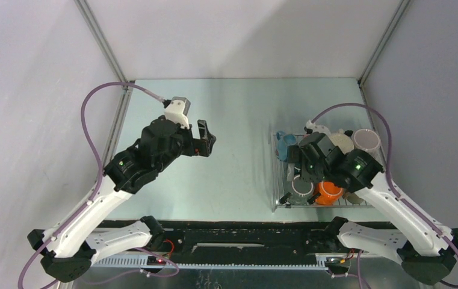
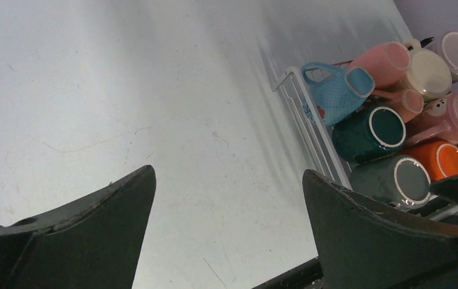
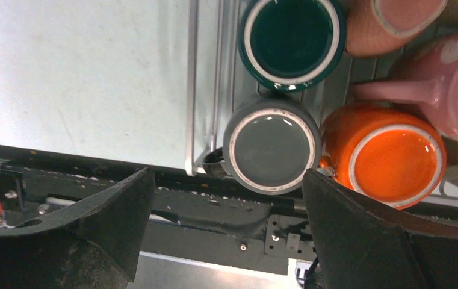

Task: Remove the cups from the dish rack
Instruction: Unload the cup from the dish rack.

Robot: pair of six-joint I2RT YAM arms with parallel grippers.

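Wide pale table first, carrying the dish rack on its right half, near the front edge. Rack crowded with the cups, bases showing to both wrist cameras, none unloaded yet. Left gripper spread wide and holding nothing, hanging over the table well left of the rack. Right gripper likewise spread wide and empty, poised over the rack's near left corner and framing the grey mug.

Likely step: picking that grey mug. Best to come straight down, straddle its body, and keep off the orange mug just beside it and the teal mug just behind. Then lift clear of the low rim before swinging away.

Grey mug's handle hard to make out, perhaps the dark bit at its lower left. Far cups cut off in the right wrist view, several hidden under the right arm from above, so no sure count
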